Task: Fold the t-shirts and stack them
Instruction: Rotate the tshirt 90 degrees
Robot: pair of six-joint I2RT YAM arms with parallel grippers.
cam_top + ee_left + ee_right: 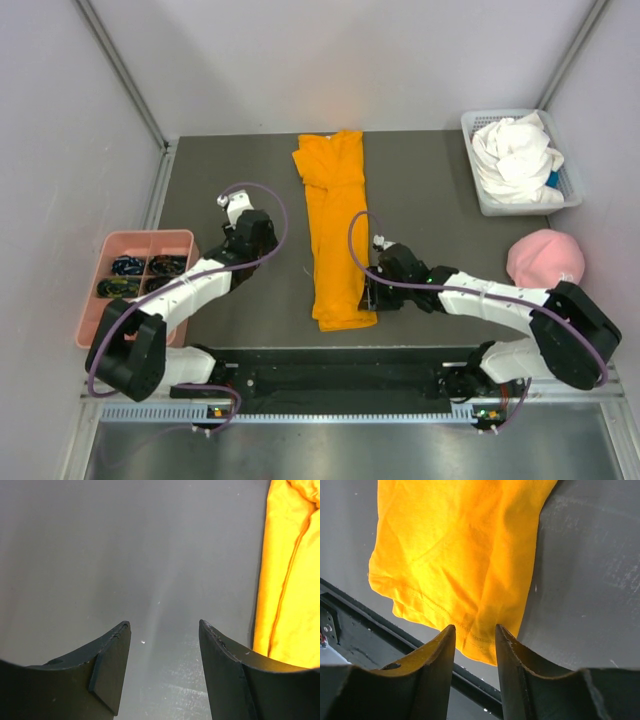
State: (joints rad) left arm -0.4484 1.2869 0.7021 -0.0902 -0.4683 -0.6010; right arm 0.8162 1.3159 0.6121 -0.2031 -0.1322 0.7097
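The orange t-shirt point(335, 235) lies folded into a long narrow strip down the middle of the table. My right gripper point(371, 297) is at the strip's near right corner. In the right wrist view its jaws point(475, 627) stand a narrow gap apart, with the orange hem corner point(480, 640) showing just beyond the tips, not clamped. My left gripper point(240, 213) is open and empty over bare table, left of the strip. In the left wrist view point(165, 623) the shirt's edge point(290, 580) shows at the right. The white t-shirt point(515, 158) lies crumpled in a basket.
A white basket point(478, 195) stands at the far right. A pink cap point(545, 258) lies at the right edge. A pink compartment tray point(140, 240) with small dark items stands at the left. A black rail point(350, 610) runs along the table's near edge.
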